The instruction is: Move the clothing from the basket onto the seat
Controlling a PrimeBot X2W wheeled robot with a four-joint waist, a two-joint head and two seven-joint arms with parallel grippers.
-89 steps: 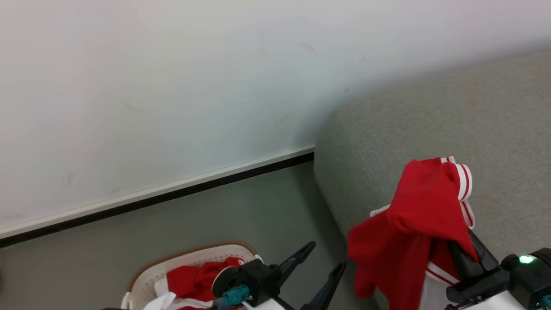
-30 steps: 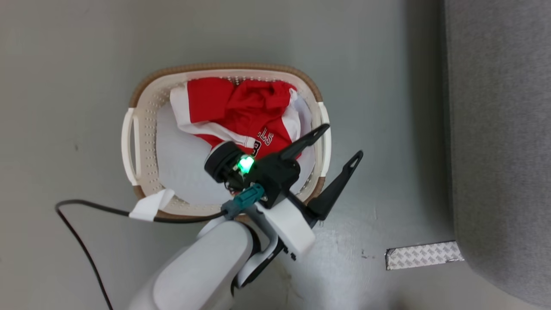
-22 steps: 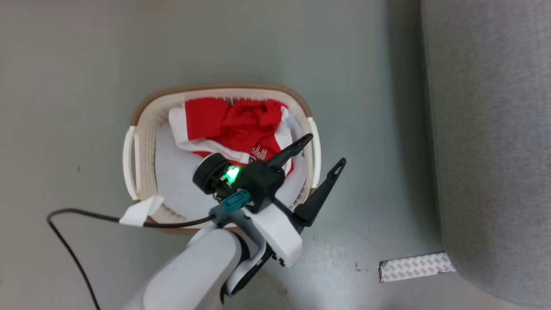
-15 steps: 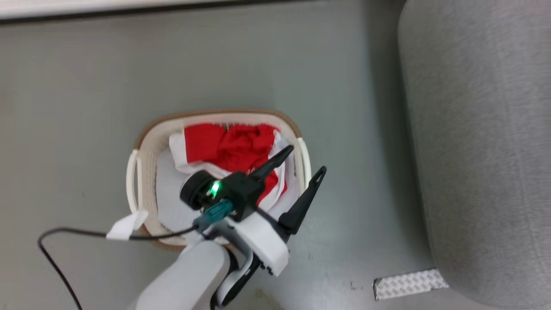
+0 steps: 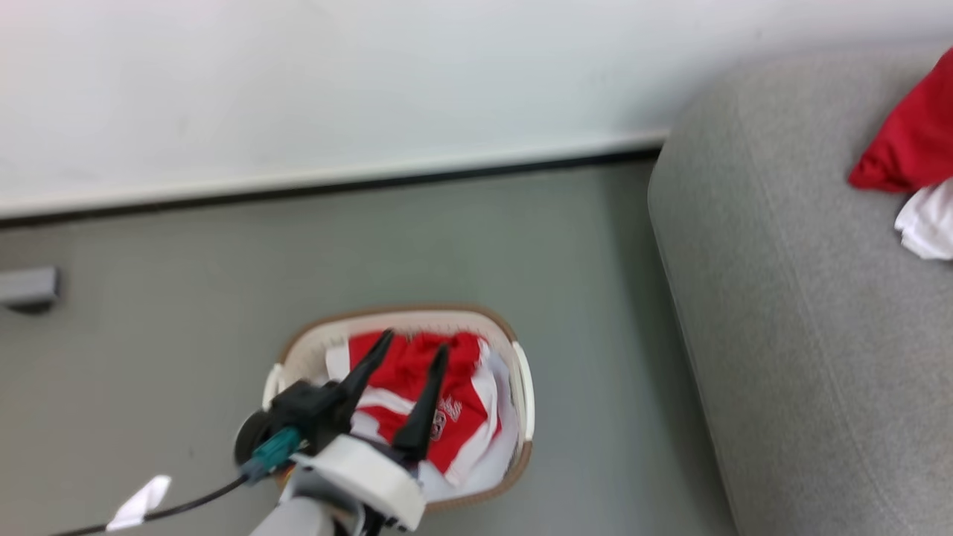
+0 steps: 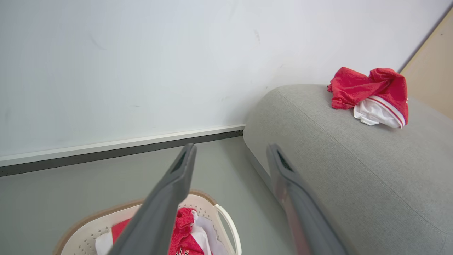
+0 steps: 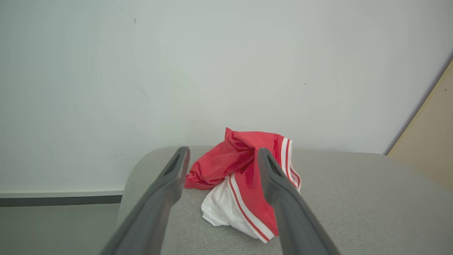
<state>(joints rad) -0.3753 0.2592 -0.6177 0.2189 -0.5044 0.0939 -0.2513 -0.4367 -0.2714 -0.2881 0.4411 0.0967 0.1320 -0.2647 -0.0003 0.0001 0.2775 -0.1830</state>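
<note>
Left gripper spread wide over the basket, red jersey waiting inside. Other red garment heaped on the seat, right gripper gaping empty before it. Looks like between trips; probably time to draw both open grippers back.

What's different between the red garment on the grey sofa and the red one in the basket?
The sofa garment lies up on the sofa; the basket garment sits in the basket on the floor. The sofa garment shows striped white trim but no visible lettering; the basket garment shows white lettering. The basket garment rests on a pale sheet, the sofa garment on bare upholstery. Both are bright red with white, and crumpled.
</note>
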